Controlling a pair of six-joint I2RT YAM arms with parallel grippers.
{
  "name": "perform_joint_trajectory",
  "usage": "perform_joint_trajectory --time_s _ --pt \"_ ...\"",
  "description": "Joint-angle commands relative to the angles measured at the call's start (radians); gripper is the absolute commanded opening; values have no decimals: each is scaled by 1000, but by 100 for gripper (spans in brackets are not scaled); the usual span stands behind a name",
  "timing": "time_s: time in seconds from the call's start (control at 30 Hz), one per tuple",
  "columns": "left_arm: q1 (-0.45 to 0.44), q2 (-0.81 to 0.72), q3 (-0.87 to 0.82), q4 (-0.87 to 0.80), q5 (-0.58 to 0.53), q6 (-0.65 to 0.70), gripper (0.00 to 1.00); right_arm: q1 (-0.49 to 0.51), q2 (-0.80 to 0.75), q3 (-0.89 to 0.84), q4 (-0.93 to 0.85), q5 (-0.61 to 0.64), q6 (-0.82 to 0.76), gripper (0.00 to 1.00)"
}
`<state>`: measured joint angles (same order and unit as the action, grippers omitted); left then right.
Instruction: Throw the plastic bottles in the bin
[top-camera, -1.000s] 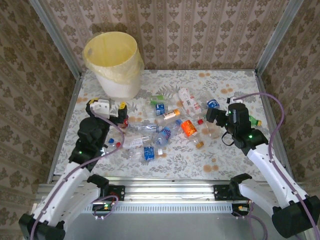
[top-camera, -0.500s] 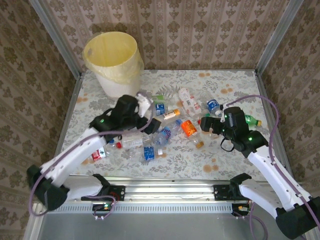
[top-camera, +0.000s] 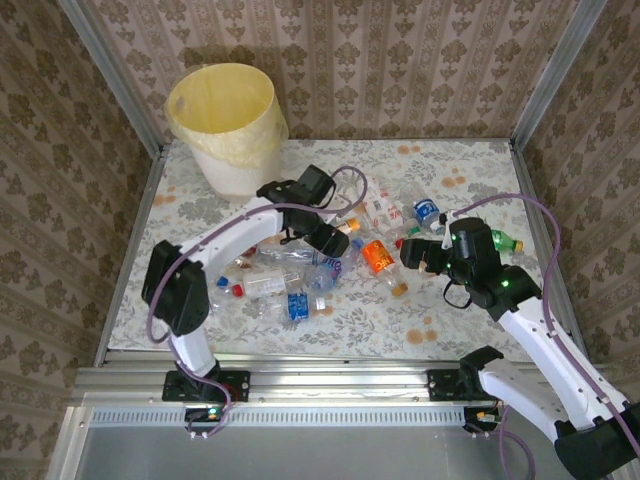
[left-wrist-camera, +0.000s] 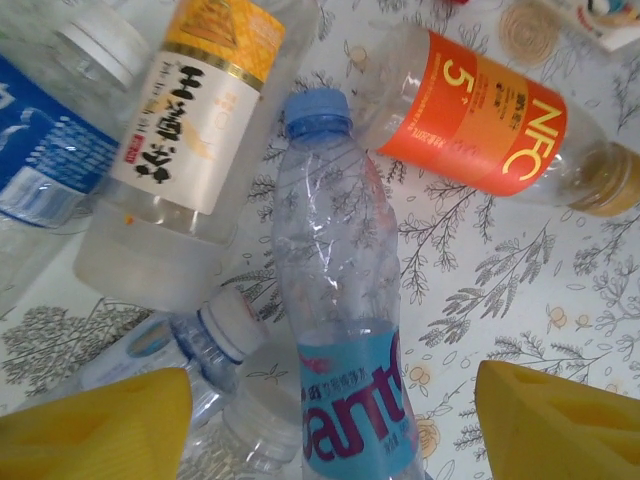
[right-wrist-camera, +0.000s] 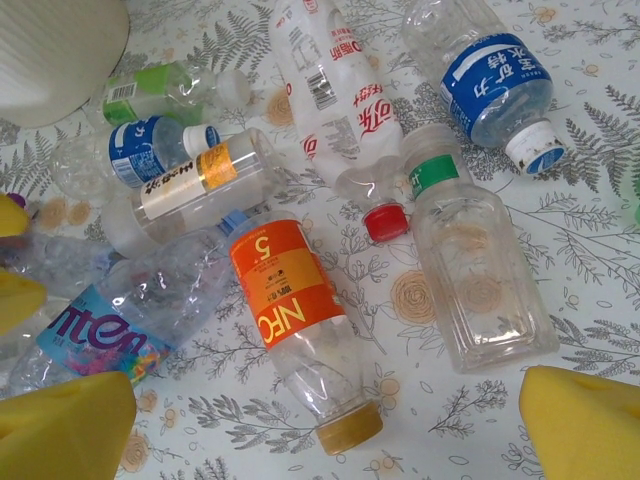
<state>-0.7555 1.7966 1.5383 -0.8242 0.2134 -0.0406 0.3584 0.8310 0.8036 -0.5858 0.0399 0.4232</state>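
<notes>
Several plastic bottles lie in a pile mid-table. My left gripper (top-camera: 330, 243) hangs over it, open. Between its yellow fingers (left-wrist-camera: 95, 425) lies a clear bottle with a blue label and blue cap (left-wrist-camera: 345, 300), with gaps on both sides. An orange-labelled bottle (left-wrist-camera: 490, 120) lies just beyond it. My right gripper (top-camera: 412, 252) is open and empty, high up to the right of that orange-labelled bottle (right-wrist-camera: 290, 320). A square clear bottle with a green band (right-wrist-camera: 475, 270) lies to its right. The bin (top-camera: 225, 125), pale yellow with a bag liner, stands at the back left.
More bottles lie on the floral cloth: a red-and-white one (right-wrist-camera: 335, 90), a blue-labelled one (right-wrist-camera: 495, 75) and a green one (top-camera: 505, 243) by the right edge. Capped bottles (top-camera: 237, 290) lie at the left. Metal posts and papered walls close in the table.
My left arm has swung from the near left across to the middle of the pile, and its jaws have narrowed a little. My right gripper has shifted slightly left and lower.
</notes>
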Motion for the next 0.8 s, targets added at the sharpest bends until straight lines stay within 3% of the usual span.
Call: perform_joint_trajectory --time_s 0.0,0.27,0.77 --pt "-19 58 62 -116 0 36 73 9 -12 16 -29 -18 -9 100" --pt "-33 138 120 -188 26 53 72 9 -17 17 -44 -12 -32 100" --pt "-44 182 73 -191 75 56 66 8 -17 10 -43 -13 -34 100"
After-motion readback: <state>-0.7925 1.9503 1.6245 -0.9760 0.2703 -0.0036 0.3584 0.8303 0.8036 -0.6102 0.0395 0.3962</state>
